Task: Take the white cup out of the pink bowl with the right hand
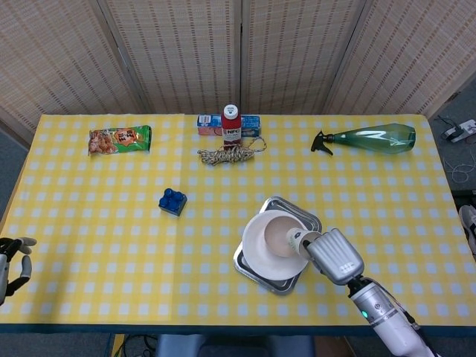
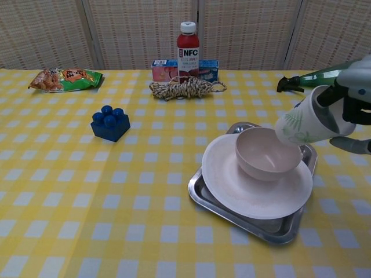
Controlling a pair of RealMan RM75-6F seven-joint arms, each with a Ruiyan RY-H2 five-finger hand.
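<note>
My right hand (image 2: 348, 107) grips the white cup (image 2: 302, 123), holding it tilted in the air just right of and above the pink bowl (image 2: 265, 153). The bowl now holds nothing and sits on a white plate (image 2: 232, 179), which rests on a metal tray (image 2: 243, 220). From the head view the cup (image 1: 301, 241) shows at the bowl's (image 1: 277, 232) right edge, in front of the right hand (image 1: 336, 255). My left hand (image 1: 11, 256) rests at the table's near left edge, its fingers apart and holding nothing.
A blue brick (image 2: 110, 122) lies left of the tray. At the back stand a red juice bottle (image 2: 188, 47), a small box (image 2: 164, 69) and a coil of rope (image 2: 185, 88). A snack bag (image 2: 62, 79) lies far left, a green spray bottle (image 1: 372, 138) far right.
</note>
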